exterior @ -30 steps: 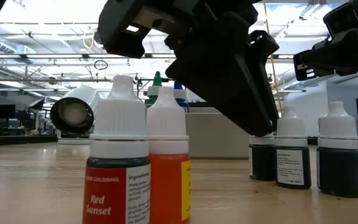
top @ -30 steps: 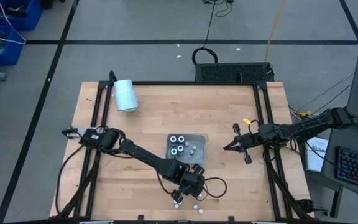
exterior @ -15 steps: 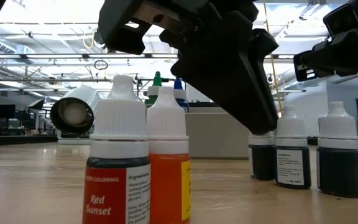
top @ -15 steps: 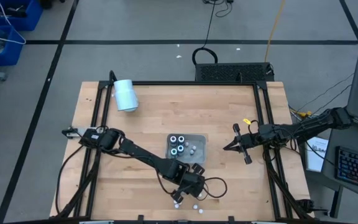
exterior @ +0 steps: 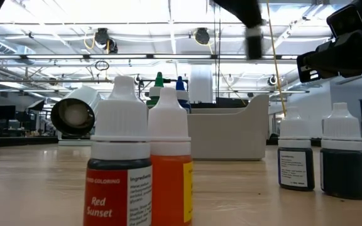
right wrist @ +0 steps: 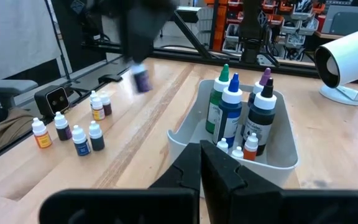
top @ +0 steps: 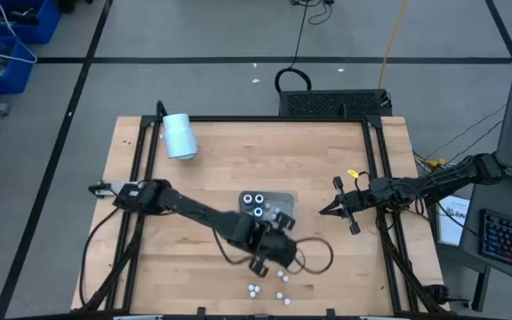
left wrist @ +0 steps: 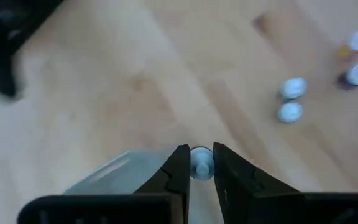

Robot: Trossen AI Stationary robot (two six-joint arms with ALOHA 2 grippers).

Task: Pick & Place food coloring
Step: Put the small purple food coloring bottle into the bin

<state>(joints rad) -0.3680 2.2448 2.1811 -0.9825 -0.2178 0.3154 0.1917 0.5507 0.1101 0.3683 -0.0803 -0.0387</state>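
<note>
My left gripper [top: 269, 256] hangs above the table's near middle, just near of the grey tray [top: 283, 199], shut on a small white-capped food coloring bottle [left wrist: 201, 163]. The right wrist view shows that dark bottle [right wrist: 142, 79] in the air, blurred. Other small bottles stand on the wood near the front edge [top: 254, 289] [right wrist: 79, 140]. Bigger bottles with ringed tops [top: 258, 210] stand in the tray. My right gripper [top: 324, 210] waits shut at the right, pointing level at the tray. My left gripper pinches the bottle at its white cap [left wrist: 201, 155] between its two fingers [left wrist: 178, 171]. The fingers slant down from the table's left. The bottle hangs below them, lifted clear of the table.
A large white cylinder [top: 180, 136] lies at the far left corner. In the low view a Red Sunset bottle [exterior: 121, 166] and an orange one [exterior: 170, 166] stand close to the camera, with dark bottles [exterior: 296, 157] to the right.
My left gripper has risen from among the bottles near the front edge and shifted toward the tray. A dark bottle that stood on the table below it is gone from its place and hangs lifted clear between its fingers.
</note>
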